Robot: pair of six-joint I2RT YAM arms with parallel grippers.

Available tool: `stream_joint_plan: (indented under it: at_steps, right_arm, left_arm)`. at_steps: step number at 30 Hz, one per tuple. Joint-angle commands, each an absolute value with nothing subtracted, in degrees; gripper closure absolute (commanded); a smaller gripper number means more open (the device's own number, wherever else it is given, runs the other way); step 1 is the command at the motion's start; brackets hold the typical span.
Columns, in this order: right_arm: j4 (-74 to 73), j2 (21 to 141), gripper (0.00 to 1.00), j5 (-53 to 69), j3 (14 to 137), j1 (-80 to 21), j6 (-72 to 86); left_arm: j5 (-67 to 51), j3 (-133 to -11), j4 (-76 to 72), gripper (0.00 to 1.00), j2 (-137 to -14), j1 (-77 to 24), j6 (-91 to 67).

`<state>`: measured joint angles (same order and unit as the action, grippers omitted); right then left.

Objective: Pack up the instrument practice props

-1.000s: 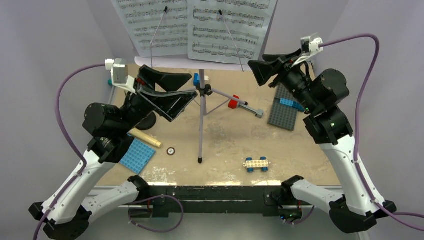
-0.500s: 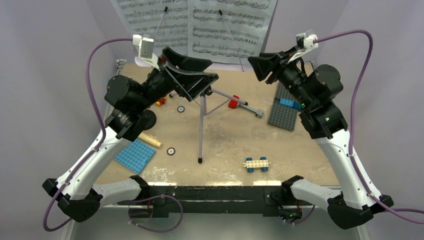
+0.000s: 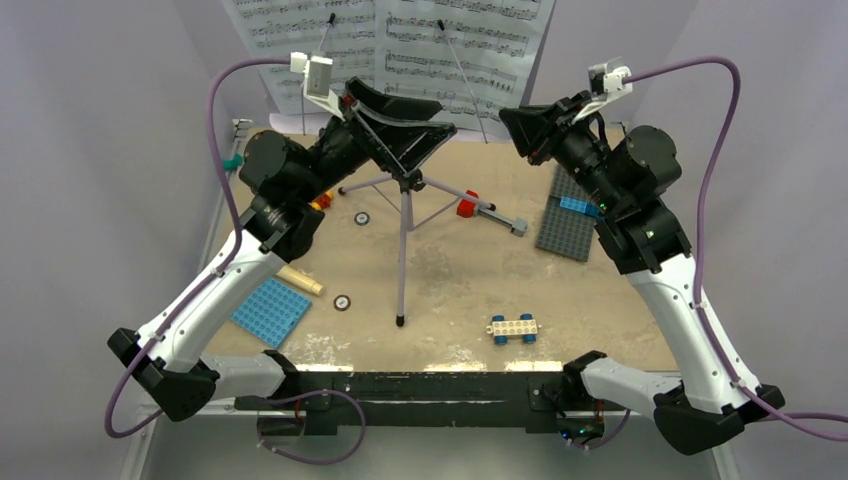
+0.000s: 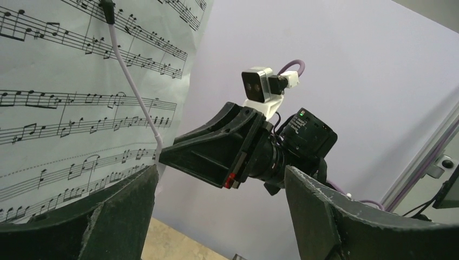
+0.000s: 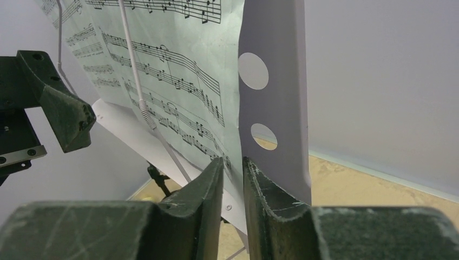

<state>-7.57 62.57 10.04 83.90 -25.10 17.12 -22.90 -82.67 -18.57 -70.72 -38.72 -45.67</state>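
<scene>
Left arm (image 3: 215, 290) has swung up toward the far edge of the bench (image 3: 450, 275), where the music stand (image 3: 403, 250) stands holding sheet-music pages (image 3: 450, 50); left gripper (image 3: 428, 136) jaws gape empty above its hub, right gripper (image 5: 234, 162) jaws are closing on the pages' right edge, so any sideways tug risks tearing paper or toppling the tripod.

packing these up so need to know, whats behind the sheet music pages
Behind the sheet-music pages stands the lilac music stand panel. Only its right-hand strip, with two round holes, shows past the paper's edge. The rest of the panel is covered by the pages.
</scene>
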Motion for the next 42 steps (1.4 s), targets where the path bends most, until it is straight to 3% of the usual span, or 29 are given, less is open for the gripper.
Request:
stream_joint_plan:
  at_steps: [1,8,17,26,42]
  right_arm:
    - [-4.5,62.7,0.79,10.6,85.4,-24.9,17.0]
    - [-4.1,62.5,1.0,11.3,85.2,-24.8,16.6]
    - [-4.2,61.7,1.0,12.1,84.7,-24.9,16.2]
    - [-4.2,61.7,1.0,13.3,84.2,-24.9,17.1]
    - [-5.4,61.1,1.0,12.9,84.6,-24.8,17.2]
  left_arm:
    - [-21.3,-86.8,-23.1,0.11,-73.0,-38.8,-45.8]
    - [-19.1,-89.0,-24.8,0.15,-77.0,-38.8,-45.1]
    - [-16.9,-92.1,-25.6,0.22,-81.2,-38.8,-45.8]
    - [-15.3,-94.8,-26.4,0.47,-83.9,-39.0,-46.0]
    - [-16.9,-95.6,-27.9,0.82,-85.5,-39.3,-46.5]
